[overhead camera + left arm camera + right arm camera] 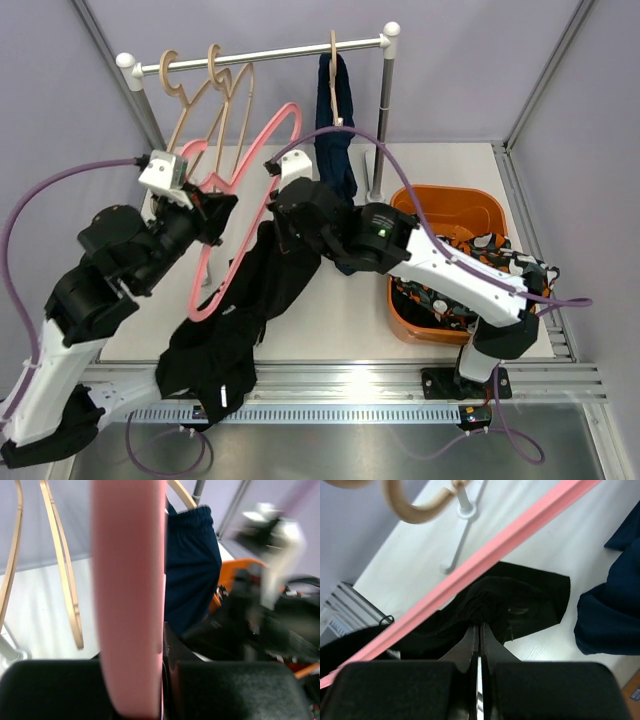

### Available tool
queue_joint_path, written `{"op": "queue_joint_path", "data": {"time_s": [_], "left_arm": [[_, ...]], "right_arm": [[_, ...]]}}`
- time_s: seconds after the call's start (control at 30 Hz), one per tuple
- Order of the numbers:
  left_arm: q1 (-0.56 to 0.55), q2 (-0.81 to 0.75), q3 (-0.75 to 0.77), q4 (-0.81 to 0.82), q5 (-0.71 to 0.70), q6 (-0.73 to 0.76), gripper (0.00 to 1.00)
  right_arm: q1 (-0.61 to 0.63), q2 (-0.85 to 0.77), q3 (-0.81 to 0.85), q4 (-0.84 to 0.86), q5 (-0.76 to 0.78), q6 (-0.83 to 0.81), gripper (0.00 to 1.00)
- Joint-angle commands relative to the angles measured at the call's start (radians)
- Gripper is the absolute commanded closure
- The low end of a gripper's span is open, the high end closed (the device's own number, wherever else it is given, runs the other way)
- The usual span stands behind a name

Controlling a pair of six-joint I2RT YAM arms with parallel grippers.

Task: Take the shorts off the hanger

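Note:
A pink hanger [240, 215] is off the rail, and my left gripper [213, 205] is shut on it; it fills the left wrist view [130, 595]. My right gripper [273, 216] is shut on black shorts [225, 340], which droop from it across the hanger down to the table's front edge. In the right wrist view the fingertips [480, 628] pinch a fold of the black shorts [525, 597] just below the pink hanger bar [495, 550]. Navy shorts [336, 135] hang on a wooden hanger on the rail. Patterned shorts [480, 250] lie in the orange bin [450, 197], with dark cloth [420, 297] beneath.
The clothes rail [270, 52] crosses the back on a right post [384, 110], with two bare wooden hangers [215, 95] at its left end. The rack's foot [462, 511] stands on the white table. The orange bin stands at the right, and a metal track [400, 378] runs along the front.

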Motion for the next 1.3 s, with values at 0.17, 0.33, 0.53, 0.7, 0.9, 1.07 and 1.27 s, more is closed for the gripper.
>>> {"op": "queue_joint_path", "data": {"time_s": [0.17,0.33,0.53,0.7,0.9,1.07,1.27], "left_arm": [[-0.004,0.156,0.062,0.204,-0.124,-0.043,1.00],[-0.004,0.182,0.064,0.188,-0.155,-0.054,1.00],[-0.003,0.208,0.076,0.171,-0.156,-0.048,1.00],[-0.004,0.224,0.069,0.176,-0.152,-0.049,1.00],[-0.003,0.236,0.070,0.170,-0.145,-0.048,1.00],[-0.003,0.238,0.067,0.165,-0.148,-0.049,1.00],[-0.001,0.248,0.099,0.136,-0.165,-0.046,1.00]], "right_arm": [[0.000,-0.162,0.367,-0.063,0.429,-0.244,1.00],[0.000,-0.271,0.450,0.298,0.679,-0.665,1.00],[0.000,-0.359,0.378,0.845,0.723,-1.138,1.00],[0.002,-0.380,0.297,0.943,0.733,-1.198,1.00],[-0.015,-0.432,0.168,0.898,0.758,-1.114,1.00],[-0.112,-0.485,0.065,0.632,0.746,-0.764,1.00],[-0.475,-0.556,-0.196,0.047,0.479,-0.103,1.00]]}}
